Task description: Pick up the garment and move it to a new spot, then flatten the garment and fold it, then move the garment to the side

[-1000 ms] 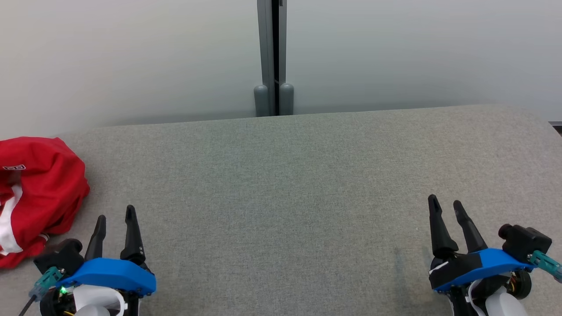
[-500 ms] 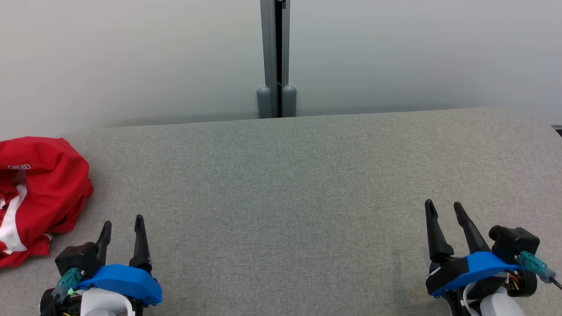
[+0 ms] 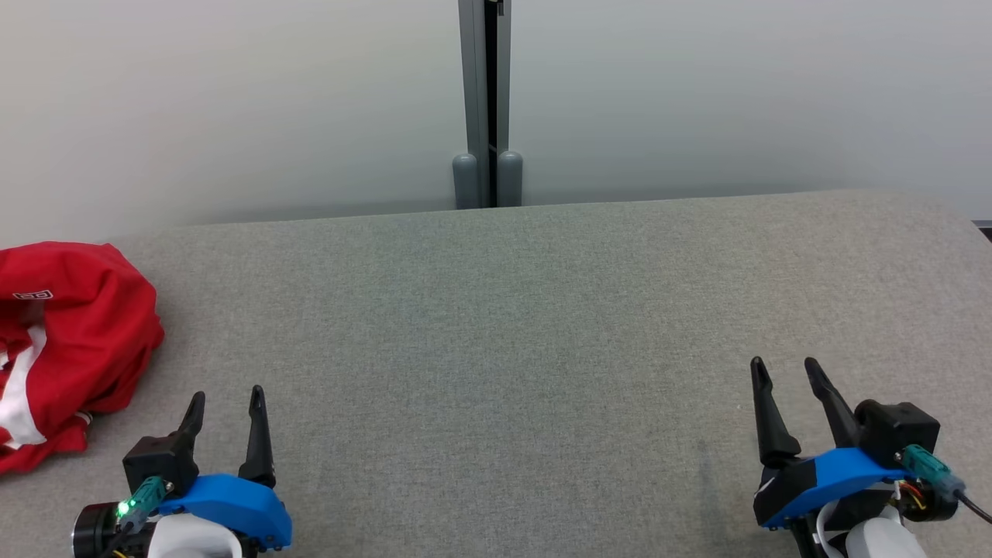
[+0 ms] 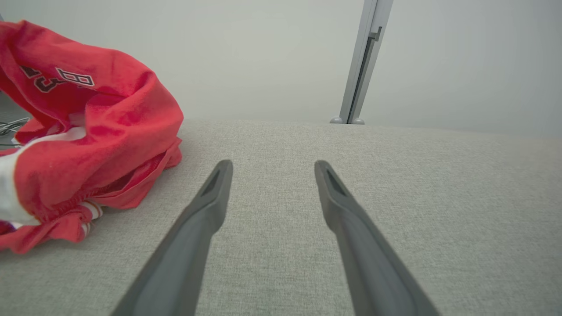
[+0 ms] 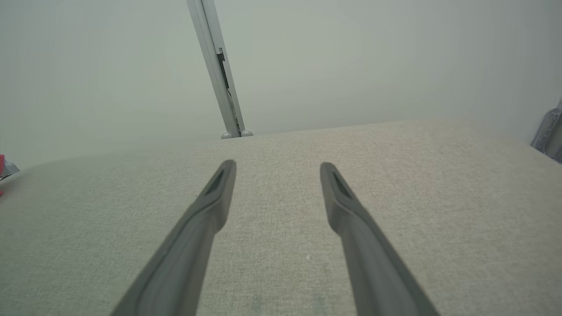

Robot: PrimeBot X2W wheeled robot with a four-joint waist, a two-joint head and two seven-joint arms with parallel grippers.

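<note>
Grey fabric surface [image 3: 527,310] with crumpled red garment [image 3: 70,341]

Left gripper [image 3: 226,393]: two long dark tapered fingers [image 3: 257,434], tips slotted inside; blue curved cover [image 3: 232,500], black block [image 3: 159,459], teal plug [image 3: 143,494] with green light, white forearm [image 3: 190,540]. Right gripper [image 3: 784,363]: same build; its teal plug trails a black cable [image 3: 975,508]; red, yellow wires [image 3: 908,496] beside it.

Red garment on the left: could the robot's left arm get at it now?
Probably yes. The left gripper is open, the red garment lies just beside it on the grey surface, nothing between them.
</note>
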